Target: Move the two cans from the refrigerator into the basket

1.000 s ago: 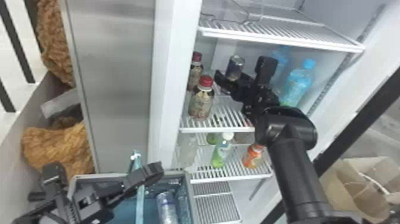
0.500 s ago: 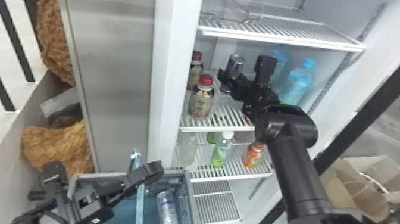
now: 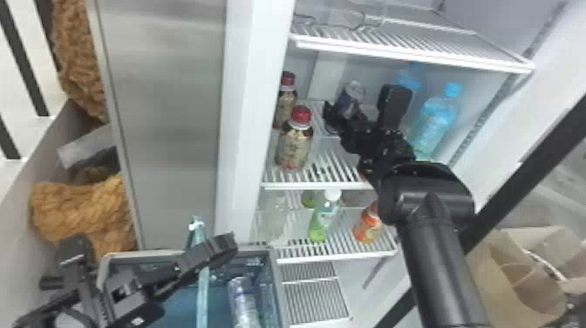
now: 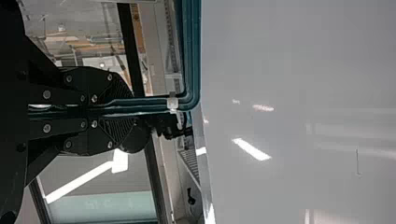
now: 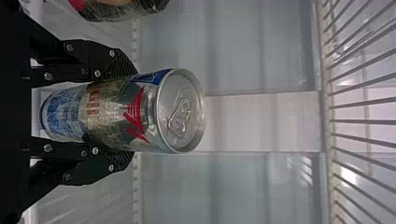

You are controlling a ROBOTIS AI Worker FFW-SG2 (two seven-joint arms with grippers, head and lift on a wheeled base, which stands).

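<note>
My right gripper is inside the refrigerator at the middle shelf, shut on a silver-and-blue can. In the right wrist view, the can lies between both fingers of the right gripper, its lid facing outward. The teal basket stands at the lower left with a clear bottle inside. Over that basket is my left gripper; the left wrist view shows the left gripper shut on the basket's teal handle.
Two red-capped bottles stand left of the right gripper, and blue bottles to its right. Wire shelves lie above and below it. Green and orange bottles stand on the lower shelf. A paper bag is at the right.
My right gripper's fingers have drawn together around the can. The can has shifted slightly right with them. My left gripper and the basket have stayed put.
</note>
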